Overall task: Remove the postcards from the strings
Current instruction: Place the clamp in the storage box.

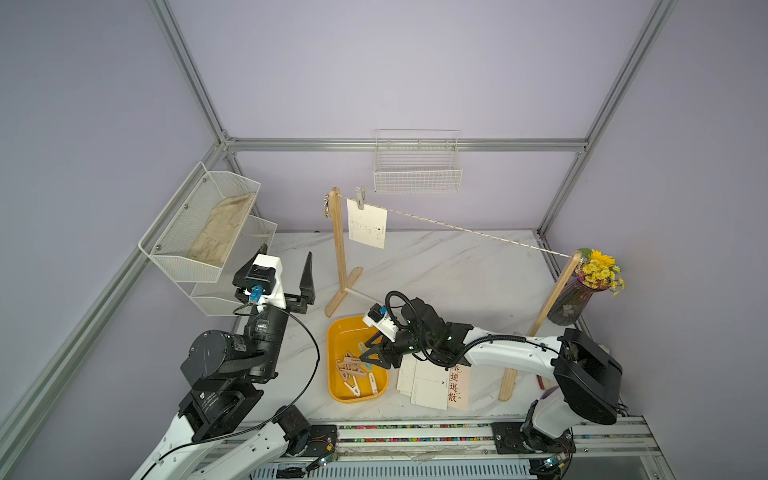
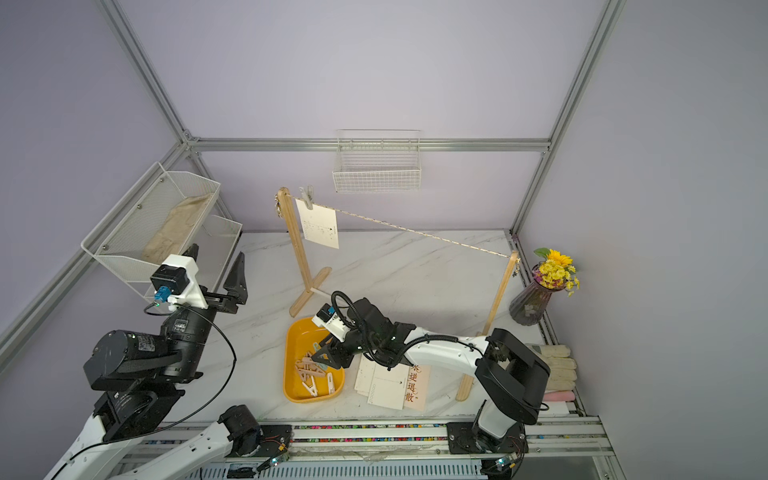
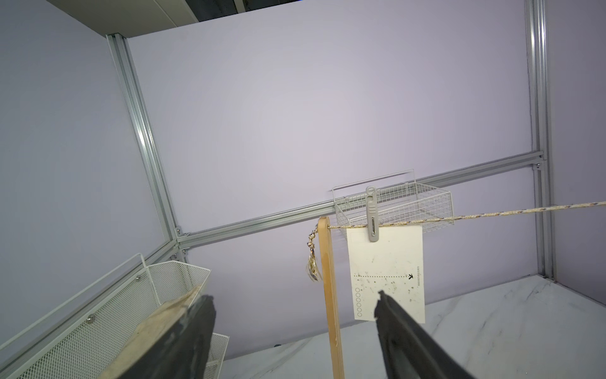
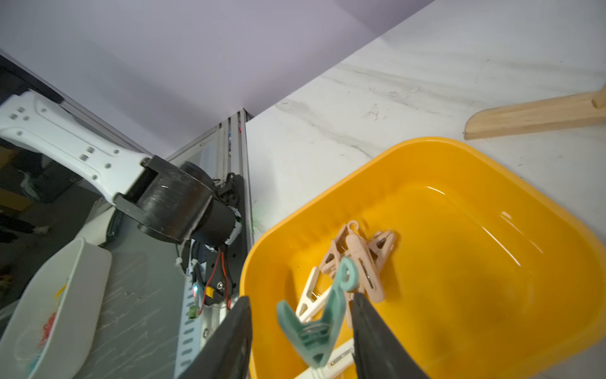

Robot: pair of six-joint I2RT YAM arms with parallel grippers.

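The right gripper (image 1: 371, 354) hangs over the yellow tub (image 1: 337, 332) at lower centre in both top views. Its jaws are apart, and the right wrist view shows a green peg (image 4: 314, 328) loose between them, above other pegs (image 1: 350, 371) lying in the tub. Just right of the tub, a pile of postcards (image 1: 428, 386) lies flat on the table (image 1: 436, 270). Left of centre, the left gripper (image 1: 286, 253) is raised with its jaws spread wide. Farther back, one postcard (image 1: 367, 222) hangs from the string (image 1: 478, 232), held by a grey peg (image 1: 360, 197) beside the left post (image 1: 338, 241) and apart from the left gripper.
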